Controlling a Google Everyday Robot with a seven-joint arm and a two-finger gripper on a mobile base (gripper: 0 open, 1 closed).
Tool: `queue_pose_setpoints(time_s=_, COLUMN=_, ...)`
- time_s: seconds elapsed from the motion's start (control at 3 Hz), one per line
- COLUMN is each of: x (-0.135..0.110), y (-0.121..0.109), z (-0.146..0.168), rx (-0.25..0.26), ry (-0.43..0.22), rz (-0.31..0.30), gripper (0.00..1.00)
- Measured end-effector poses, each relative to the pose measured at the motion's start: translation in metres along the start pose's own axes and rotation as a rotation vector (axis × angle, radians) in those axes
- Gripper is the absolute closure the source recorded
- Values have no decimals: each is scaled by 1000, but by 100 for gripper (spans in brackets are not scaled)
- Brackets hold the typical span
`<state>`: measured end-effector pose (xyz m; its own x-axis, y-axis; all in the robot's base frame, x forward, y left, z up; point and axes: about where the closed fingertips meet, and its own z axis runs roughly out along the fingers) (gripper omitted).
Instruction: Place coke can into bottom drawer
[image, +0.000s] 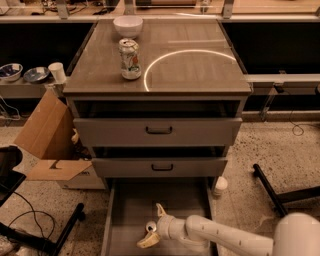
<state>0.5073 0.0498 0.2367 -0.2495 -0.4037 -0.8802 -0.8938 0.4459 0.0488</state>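
The bottom drawer (135, 200) is pulled out at the foot of the grey cabinet, showing its flat grey floor and low side walls. My gripper (150, 225) reaches in from the lower right on its white arm and hangs low over the drawer floor. Its two pale fingers (159, 210) are spread apart. Between them stands a small can (151, 227), of which only the round silver top shows; its red side is hidden, so I take it for the coke can. The fingers do not visibly press on it.
A white-and-green can (130, 59) and a white bowl (127, 25) stand on the cabinet top. Two upper drawers (159, 131) are slightly open above. A cardboard box (47, 137) lies left; a small white bottle (220, 185) and a black stand leg (270, 190) are right.
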Motion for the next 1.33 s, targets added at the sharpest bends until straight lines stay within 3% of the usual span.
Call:
queue_pose_setpoints(time_s=0.33, x=14, y=40, z=-14, rx=-102, ry=229, rz=90, gripper=0)
queue_pose_setpoints(time_s=0.67, x=-11, y=53, z=-61, rx=-78, ry=400, rz=48, gripper=0)
queue_pose_setpoints(time_s=1.33, x=-16, y=36, z=-87, rx=-15, ry=449, rz=-8, gripper=0)
